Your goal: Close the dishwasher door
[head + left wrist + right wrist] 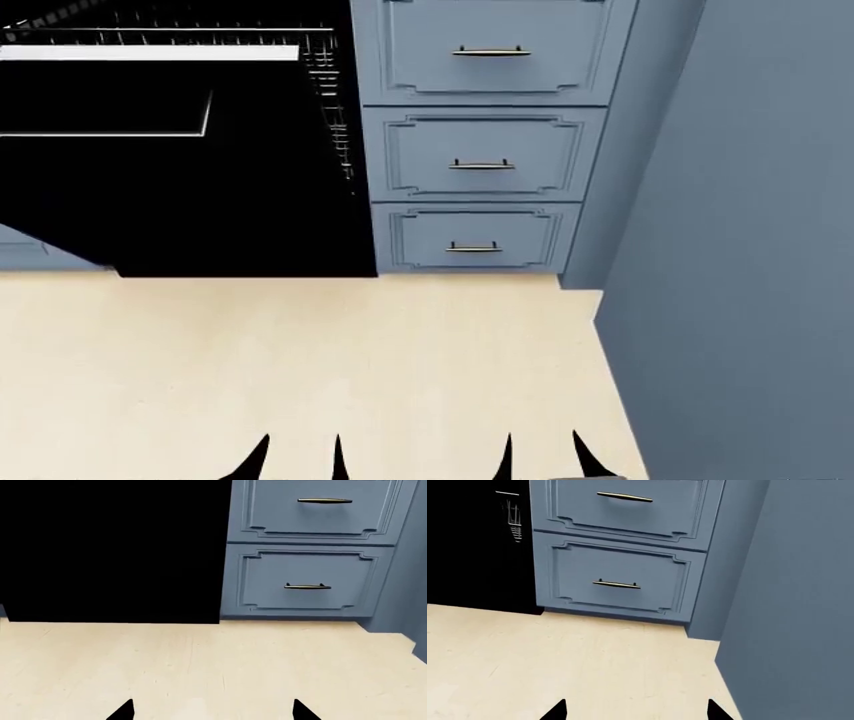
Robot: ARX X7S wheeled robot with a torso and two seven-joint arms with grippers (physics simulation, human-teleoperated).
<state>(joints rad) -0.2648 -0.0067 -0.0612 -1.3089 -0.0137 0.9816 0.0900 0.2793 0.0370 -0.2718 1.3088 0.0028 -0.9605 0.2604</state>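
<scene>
The dishwasher door (200, 205) shows as a wide glossy black panel at the upper left of the head view, lowered open, with a silver strip (147, 52) across its top part. Wire racks (327, 90) show behind it and at its right side. The black panel also fills the left wrist view's upper left (110, 550) and shows in the right wrist view (474, 545). My left gripper (296, 460) (213, 711) and right gripper (543, 458) (637, 711) are both open and empty, low over the floor, well short of the door.
Three blue-grey drawer fronts with brass handles (487, 160) stand right of the dishwasher. A blue-grey wall (747, 250) runs down the right side, close to my right gripper. Light wooden floor (334, 360) lies between me and the cabinets.
</scene>
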